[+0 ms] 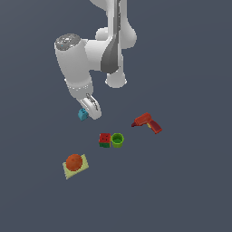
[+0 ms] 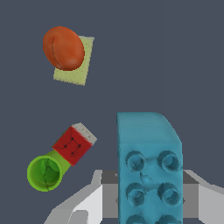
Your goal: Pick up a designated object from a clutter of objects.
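Observation:
The teal studded brick point(image 1: 82, 114) sits between the fingers of my gripper point(image 1: 88, 112), which is shut on it. In the wrist view the brick point(image 2: 146, 157) looks large and close, studs facing the camera, with the grey fingers point(image 2: 85, 203) on either side of it. The rest of the clutter lies apart from it on the dark surface: the red-and-green cube point(image 1: 104, 139), the green cup point(image 1: 118, 140), the red toy drill point(image 1: 147, 123), and the orange ball point(image 1: 74, 161) on the pale yellow-green pad point(image 1: 83, 168).
In the wrist view the cube point(image 2: 74, 143) touches the cup point(image 2: 45, 173), and the ball point(image 2: 63, 47) rests on the pad point(image 2: 78, 72). The arm's white links point(image 1: 108, 50) rise above the brick.

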You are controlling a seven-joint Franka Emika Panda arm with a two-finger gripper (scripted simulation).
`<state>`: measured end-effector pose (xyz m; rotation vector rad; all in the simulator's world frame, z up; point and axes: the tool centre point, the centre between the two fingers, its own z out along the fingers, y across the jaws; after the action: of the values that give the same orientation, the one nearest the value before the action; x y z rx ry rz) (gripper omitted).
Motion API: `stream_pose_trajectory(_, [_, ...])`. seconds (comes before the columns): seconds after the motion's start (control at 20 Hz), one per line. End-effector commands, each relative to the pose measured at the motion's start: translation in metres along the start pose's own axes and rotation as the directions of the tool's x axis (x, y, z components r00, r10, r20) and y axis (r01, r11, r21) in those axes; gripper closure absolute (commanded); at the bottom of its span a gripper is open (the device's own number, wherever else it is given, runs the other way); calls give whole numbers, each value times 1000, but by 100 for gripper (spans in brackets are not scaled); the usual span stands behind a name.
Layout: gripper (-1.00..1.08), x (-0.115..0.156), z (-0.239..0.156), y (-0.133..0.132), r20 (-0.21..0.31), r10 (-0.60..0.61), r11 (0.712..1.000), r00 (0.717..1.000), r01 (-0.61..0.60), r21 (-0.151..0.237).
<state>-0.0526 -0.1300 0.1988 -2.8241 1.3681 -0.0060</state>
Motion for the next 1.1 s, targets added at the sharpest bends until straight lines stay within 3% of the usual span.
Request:
stream_pose_trajectory(0.0, [108,-11,-18,4,-1,0,1000,1000,0,-1])
stream_pose_trajectory(1.05, [108,-95,-157,29,0,2,1000,1000,-2,-6])
